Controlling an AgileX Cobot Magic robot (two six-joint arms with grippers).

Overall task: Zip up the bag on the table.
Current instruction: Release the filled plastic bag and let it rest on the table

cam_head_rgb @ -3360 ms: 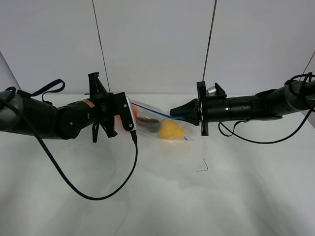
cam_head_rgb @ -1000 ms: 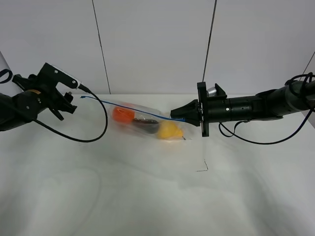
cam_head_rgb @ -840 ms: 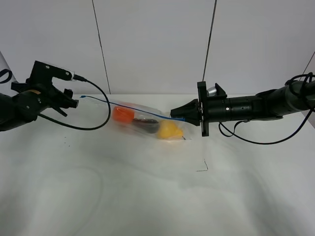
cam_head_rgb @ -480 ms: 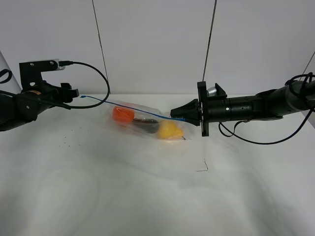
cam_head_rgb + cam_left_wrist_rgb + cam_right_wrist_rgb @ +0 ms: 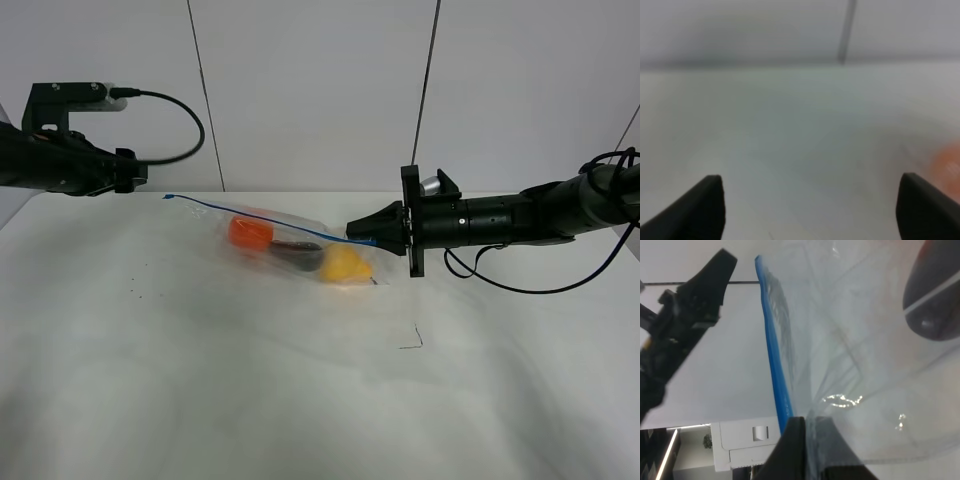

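Observation:
The clear bag point(image 5: 292, 243) lies on the white table point(image 5: 300, 400), with an orange, a dark eggplant and a yellow pear inside. Its blue zipper strip point(image 5: 240, 213) runs from a free end at the left to my right gripper point(image 5: 353, 232), which is shut on the strip's right end. The right wrist view shows the pinched blue strip point(image 5: 774, 350) and crinkled plastic at my right gripper point(image 5: 810, 425). My left gripper point(image 5: 135, 172) hangs at the far left, well off the bag. In the blurred left wrist view my left gripper point(image 5: 811, 177) stands open and empty.
A thin dark mark point(image 5: 411, 341) sits on the table in front of the bag, and small specks point(image 5: 130, 292) lie at the left. A black cable point(image 5: 520, 285) loops under the right arm. A grey panelled wall point(image 5: 320, 90) stands behind.
My left arm has swung up and back to the left, away from the bag's left end. The bag and my right gripper have stayed where they were.

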